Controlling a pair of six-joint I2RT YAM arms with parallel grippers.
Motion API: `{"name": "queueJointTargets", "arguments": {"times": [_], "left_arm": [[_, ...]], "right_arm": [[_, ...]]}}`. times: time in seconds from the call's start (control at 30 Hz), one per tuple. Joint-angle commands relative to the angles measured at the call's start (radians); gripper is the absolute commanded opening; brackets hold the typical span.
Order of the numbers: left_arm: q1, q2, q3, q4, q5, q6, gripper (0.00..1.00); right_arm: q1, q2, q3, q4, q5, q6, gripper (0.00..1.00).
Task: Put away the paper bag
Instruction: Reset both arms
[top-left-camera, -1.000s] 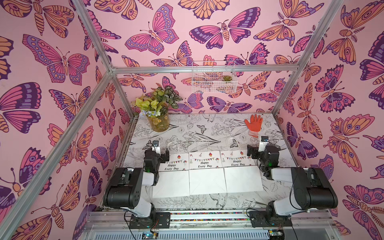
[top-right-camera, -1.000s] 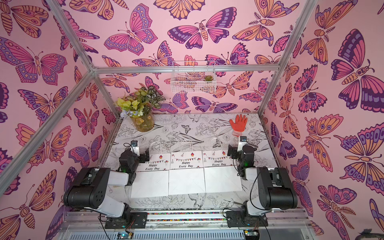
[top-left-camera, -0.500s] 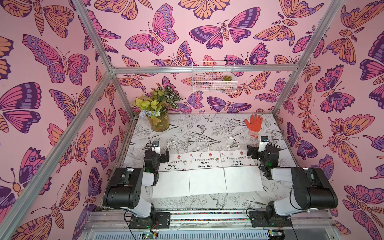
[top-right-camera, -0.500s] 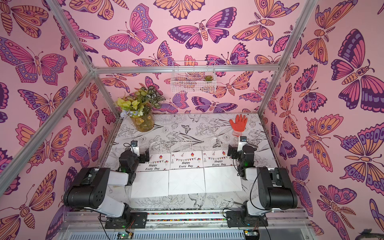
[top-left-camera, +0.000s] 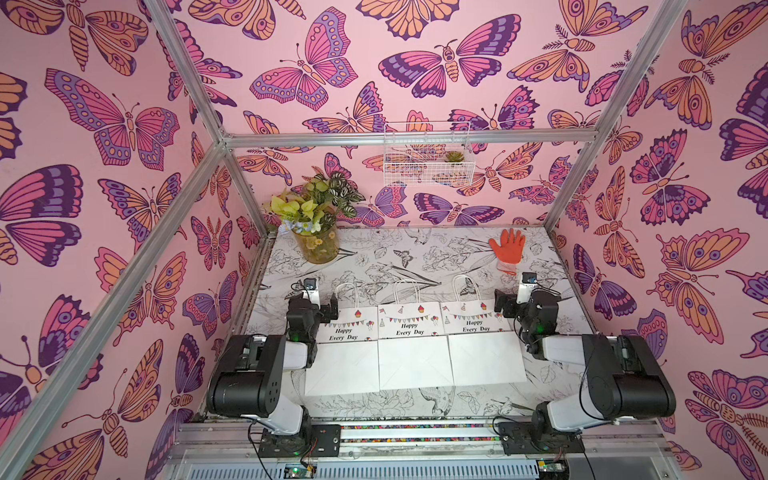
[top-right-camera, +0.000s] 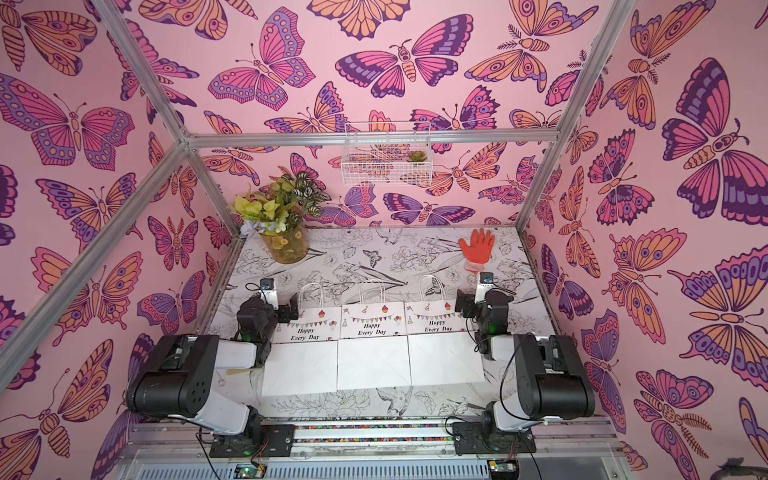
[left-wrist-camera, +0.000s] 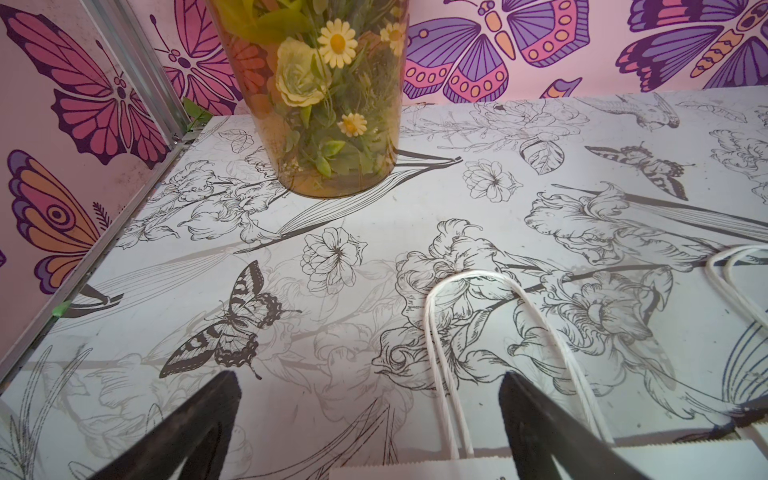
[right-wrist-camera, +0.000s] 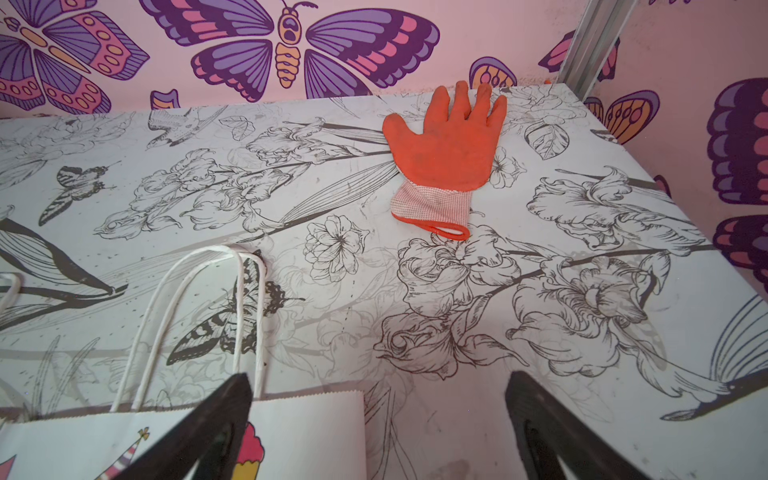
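Paper bags (top-left-camera: 411, 353) printed "Happy Every Day" lie flat, three side by side with handles toward the back wall, at the front of the flower-patterned bench (top-left-camera: 436, 257) between two robot arms. The left fingers (left-wrist-camera: 195, 432) stand spread wide and empty at the top corner of the nearest bag, one finger crossing its white handle (left-wrist-camera: 440, 332) in the wrist view. The right fingers (right-wrist-camera: 199, 432), equally wide apart, hold nothing at the top corner of the bag at the row's other end. An orange glove (top-left-camera: 508, 247) and a vase of flowers (top-left-camera: 318, 245) occupy the back corners.
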Motion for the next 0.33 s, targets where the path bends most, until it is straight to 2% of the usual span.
{"name": "queueJointTargets", "arguments": {"times": [0.0, 0.3], "left_arm": [[0.009, -0.011, 0.008, -0.012, 0.016, -0.003, 1.00], [0.001, -0.012, 0.007, -0.010, 0.008, -0.001, 1.00]], "right_arm": [[0.005, 0.002, 0.018, 0.004, 0.008, -0.003, 0.99], [0.005, 0.000, 0.017, 0.003, 0.006, -0.003, 0.99]]}}
